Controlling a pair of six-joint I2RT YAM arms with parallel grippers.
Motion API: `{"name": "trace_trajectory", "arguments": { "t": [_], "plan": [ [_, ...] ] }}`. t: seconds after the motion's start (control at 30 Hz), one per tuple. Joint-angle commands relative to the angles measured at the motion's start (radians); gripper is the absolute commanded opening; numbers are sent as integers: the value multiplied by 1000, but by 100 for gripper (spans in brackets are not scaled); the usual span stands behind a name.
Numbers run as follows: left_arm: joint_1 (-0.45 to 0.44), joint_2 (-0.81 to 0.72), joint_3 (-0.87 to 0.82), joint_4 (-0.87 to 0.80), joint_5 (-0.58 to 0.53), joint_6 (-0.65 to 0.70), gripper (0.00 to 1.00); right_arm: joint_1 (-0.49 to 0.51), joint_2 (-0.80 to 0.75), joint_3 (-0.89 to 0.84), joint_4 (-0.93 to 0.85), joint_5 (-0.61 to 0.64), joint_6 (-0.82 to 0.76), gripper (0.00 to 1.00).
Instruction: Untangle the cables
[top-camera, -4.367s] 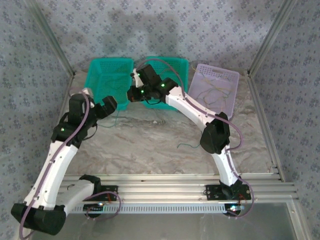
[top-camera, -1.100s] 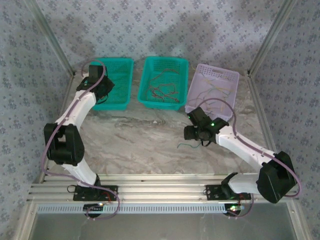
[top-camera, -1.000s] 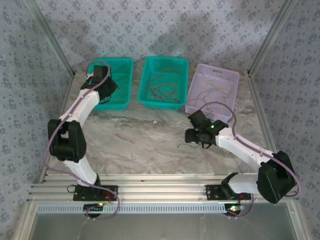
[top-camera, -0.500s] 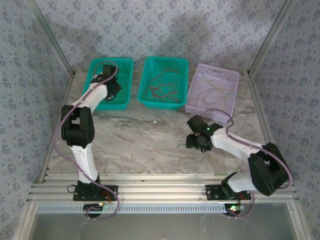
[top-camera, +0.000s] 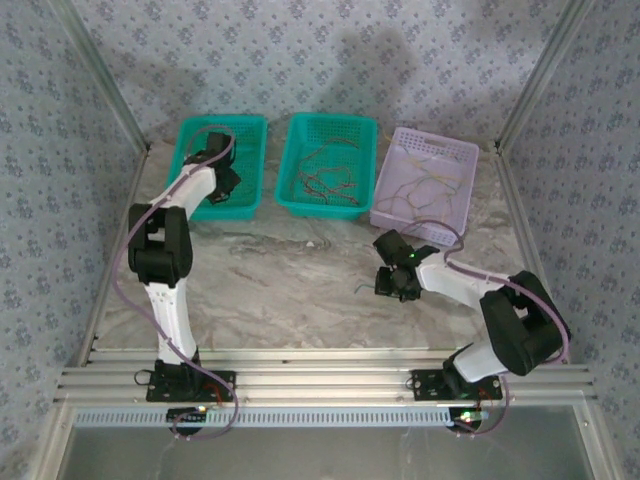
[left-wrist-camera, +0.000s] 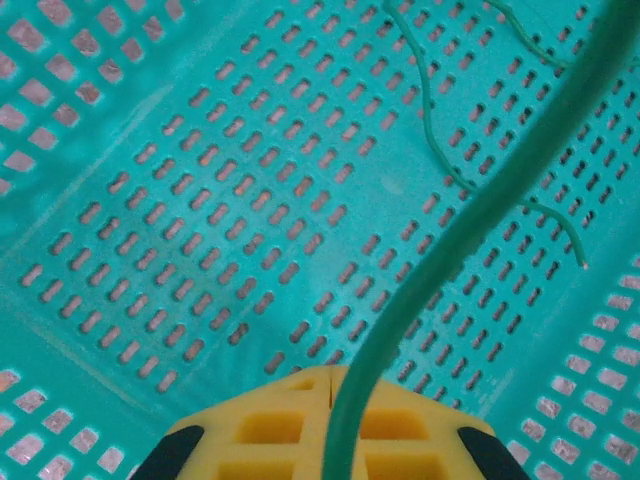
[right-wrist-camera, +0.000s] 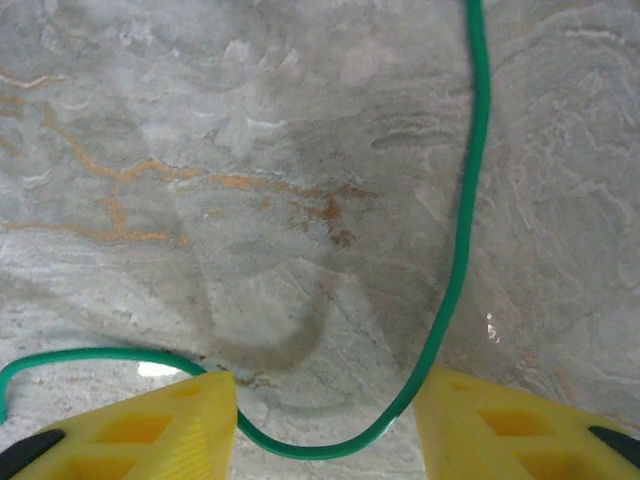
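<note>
While right gripper (right-wrist-camera: 325, 405) gapes astride green cable (right-wrist-camera: 462, 250), left gripper (left-wrist-camera: 330, 390) clamps second green cable (left-wrist-camera: 480, 200)

Robot lab test cell, aluminium frame (top-camera: 523, 95) around patterned walls (top-camera: 300, 50), two arms (top-camera: 168, 310) bolted to a rail (top-camera: 320, 383) at a marble-look table (top-camera: 290, 290), slotted wiring duct (top-camera: 320, 415) along the near edge, plastic baskets (top-camera: 240, 120) of loose cables (top-camera: 325, 182)

Left gripper (left-wrist-camera: 330, 390) closed (right gripper (right-wrist-camera: 322, 390) agape)
</note>
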Motion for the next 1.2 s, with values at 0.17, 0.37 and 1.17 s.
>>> {"name": "trace_trajectory", "arguments": {
  "t": [0.17,0.37,1.17],
  "plan": [
    [19,-79,26,-4,4,-1,0,-19,24,-5,3,6,-1,44],
    [36,-139,19,-6,-28,6,0,-26,20,-2,2,6,-4,43],
    [65,-46,6,-22,2,21,58,-58,6,-25,60,14,-12,19]
  ]
}}
